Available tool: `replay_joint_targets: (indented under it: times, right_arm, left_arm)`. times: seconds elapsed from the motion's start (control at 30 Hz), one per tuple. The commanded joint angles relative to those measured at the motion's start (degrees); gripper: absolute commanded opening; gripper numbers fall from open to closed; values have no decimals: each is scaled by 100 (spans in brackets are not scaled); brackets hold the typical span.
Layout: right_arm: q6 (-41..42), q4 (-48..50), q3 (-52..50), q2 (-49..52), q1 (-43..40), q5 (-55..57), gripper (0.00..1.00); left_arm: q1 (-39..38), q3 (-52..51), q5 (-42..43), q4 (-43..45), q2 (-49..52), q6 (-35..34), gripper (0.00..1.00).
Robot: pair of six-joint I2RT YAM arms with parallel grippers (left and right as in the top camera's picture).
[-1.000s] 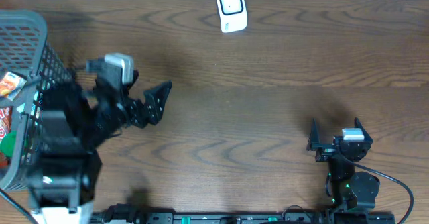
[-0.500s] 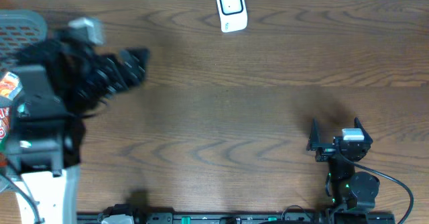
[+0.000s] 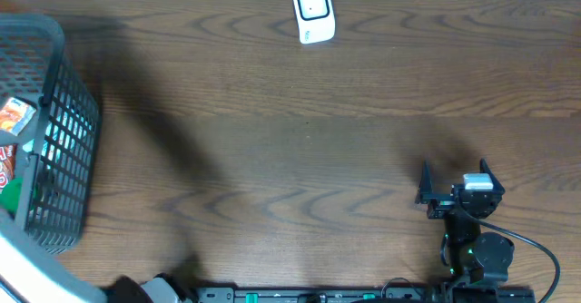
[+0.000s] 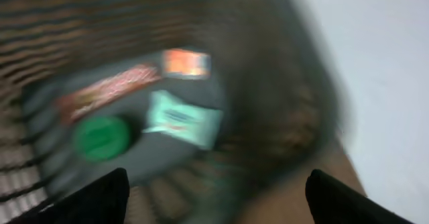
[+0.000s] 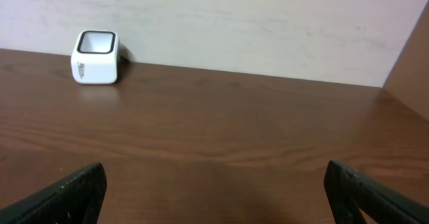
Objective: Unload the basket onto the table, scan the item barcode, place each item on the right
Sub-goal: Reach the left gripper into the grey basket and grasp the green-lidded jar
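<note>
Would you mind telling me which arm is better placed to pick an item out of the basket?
Left. The left tool, open, looks down into the basket at the items, though the view is blurred. The right tool sits far off, facing the white scanner.

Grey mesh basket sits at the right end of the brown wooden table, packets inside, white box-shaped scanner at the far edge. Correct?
No. The grey mesh basket sits at the left end of the brown wooden table, not the right, as the overhead view shows. The rest holds: packets inside, white box-shaped scanner at the far edge.
</note>
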Motion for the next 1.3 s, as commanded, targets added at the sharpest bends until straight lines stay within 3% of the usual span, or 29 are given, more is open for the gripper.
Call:
replay_joint_targets:
  times: [0.0,0.33,0.77,1.27]
  right_arm:
    - [66,-20,-7,-2,-9,33,99]
    - [66,-20,-7,-2,-9,33,99]
    - [66,-20,-7,-2,-9,33,99]
    - [66,-20,-7,-2,-9,33,99]
  left_arm:
    - [518,70,-350,-326,319,-549,84]
    - [708,-538,-380,-1062,1285,-568,84]
    - [713,-2004,-793,-155,1722,-568,84]
    - [713,-2229,-1401,507,1928,-586,85]
